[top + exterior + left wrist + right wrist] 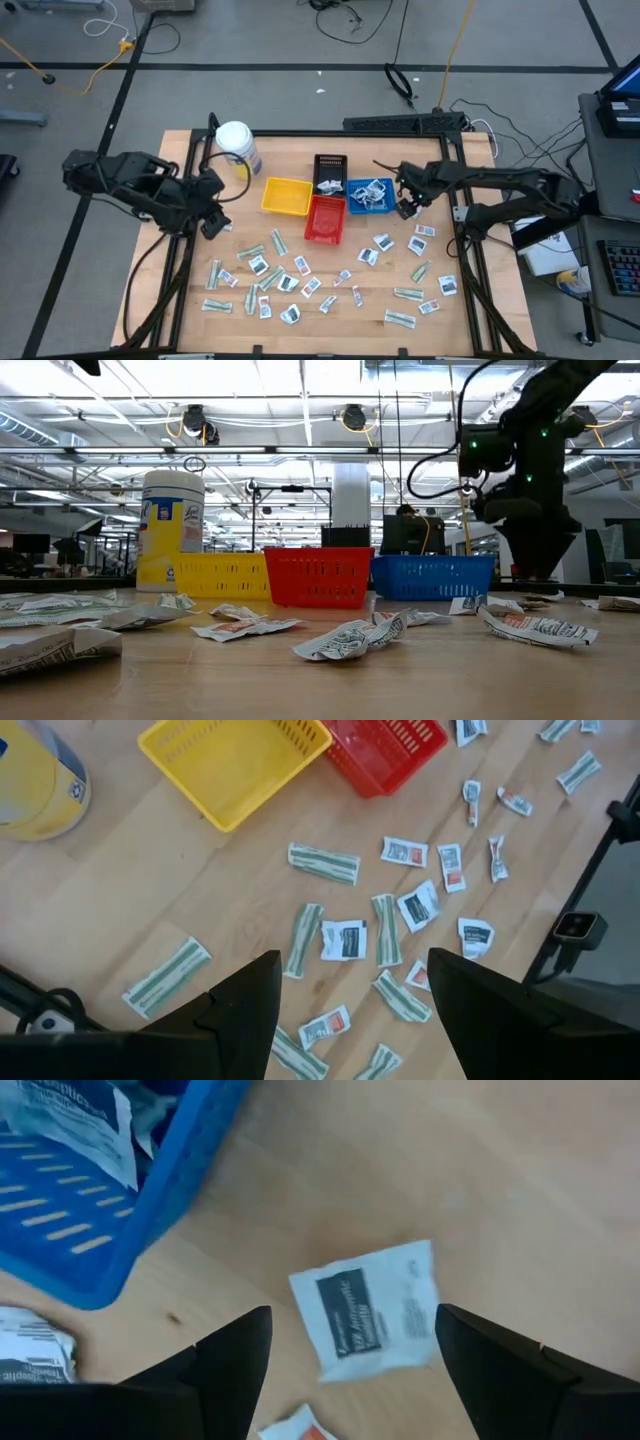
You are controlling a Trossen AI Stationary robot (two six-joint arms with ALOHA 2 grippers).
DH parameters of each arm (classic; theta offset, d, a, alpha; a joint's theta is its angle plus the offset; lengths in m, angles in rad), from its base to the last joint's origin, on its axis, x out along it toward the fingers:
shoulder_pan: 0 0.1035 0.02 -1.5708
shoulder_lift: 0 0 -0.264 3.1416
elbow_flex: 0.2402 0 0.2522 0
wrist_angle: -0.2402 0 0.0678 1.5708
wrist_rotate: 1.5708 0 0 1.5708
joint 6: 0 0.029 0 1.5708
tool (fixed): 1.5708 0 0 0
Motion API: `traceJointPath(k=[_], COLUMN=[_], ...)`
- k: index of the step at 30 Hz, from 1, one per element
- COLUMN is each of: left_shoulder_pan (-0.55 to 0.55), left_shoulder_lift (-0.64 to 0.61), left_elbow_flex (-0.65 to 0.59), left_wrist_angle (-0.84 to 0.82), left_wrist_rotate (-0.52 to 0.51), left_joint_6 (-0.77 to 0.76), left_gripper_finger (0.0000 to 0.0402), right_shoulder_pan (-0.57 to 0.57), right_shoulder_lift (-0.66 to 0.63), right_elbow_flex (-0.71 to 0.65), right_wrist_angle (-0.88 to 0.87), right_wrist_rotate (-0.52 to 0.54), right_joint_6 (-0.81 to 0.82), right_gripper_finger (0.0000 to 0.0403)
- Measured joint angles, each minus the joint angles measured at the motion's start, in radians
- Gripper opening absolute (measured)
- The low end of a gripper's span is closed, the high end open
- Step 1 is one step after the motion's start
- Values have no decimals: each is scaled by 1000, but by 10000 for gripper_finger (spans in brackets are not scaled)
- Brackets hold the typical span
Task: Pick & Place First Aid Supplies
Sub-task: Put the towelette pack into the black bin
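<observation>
Pale wood bench (180, 290), littered with first-aid packets (300, 283): white squares with dark print, long green-grey wrappers, white slips marked red, lying flat and mostly apart across its near half. More packets already fill the blue tray (368, 195), which sits in a row with a red tray (326, 218) and a yellow tray (286, 196); a black tray (330, 168) lies behind them and a white jar (237, 146) off to the left.

The right end effector (352, 1355) hangs just beside the blue tray's corner, its fingers spread wide and empty, directly over a white square packet (372, 1308) with a dark block of print, lying loose on the wood. The likely step is picking that packet. Done well, it means dropping straight down so the fingers straddle the packet's short span, pressing lightly to the wood before closing, since so thin a sheet could slide or buckle, and staying clear of the tray wall.

The left end effector (350, 1000) waits above the left side of the scatter, fingers apart, holding nothing.
</observation>
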State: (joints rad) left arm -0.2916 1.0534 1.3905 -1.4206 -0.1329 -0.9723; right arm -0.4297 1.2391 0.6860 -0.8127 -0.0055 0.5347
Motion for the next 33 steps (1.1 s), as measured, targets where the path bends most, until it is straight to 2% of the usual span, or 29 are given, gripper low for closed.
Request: traceJointPath(k=[8, 11, 15, 22, 33], left_shoulder_pan=[-7, -8, -8, -7, -8], left_shoulder_lift=[0, 0, 0, 0, 0], left_elbow_flex=[0, 0, 0, 0, 0], left_wrist_angle=[0, 0, 0, 0, 7], left_wrist_rotate=[1, 1, 1, 1, 1], left_joint_6=[-11, -18, -18, -18, -7], left_gripper_finger=[257, 257, 257, 257, 257], right_shoulder_pan=[0, 0, 0, 0, -1], right_shoulder_lift=[37, 40, 40, 43, 44], right_elbow_flex=[-83, -85, -86, -71, 171], right_wrist_angle=[91, 89, 75, -14, -312], right_wrist_rotate=[-16, -10, -8, -17, -20], right_joint_6=[31, 30, 41, 57, -5], right_gripper_finger=[273, 252, 182, 21, 6])
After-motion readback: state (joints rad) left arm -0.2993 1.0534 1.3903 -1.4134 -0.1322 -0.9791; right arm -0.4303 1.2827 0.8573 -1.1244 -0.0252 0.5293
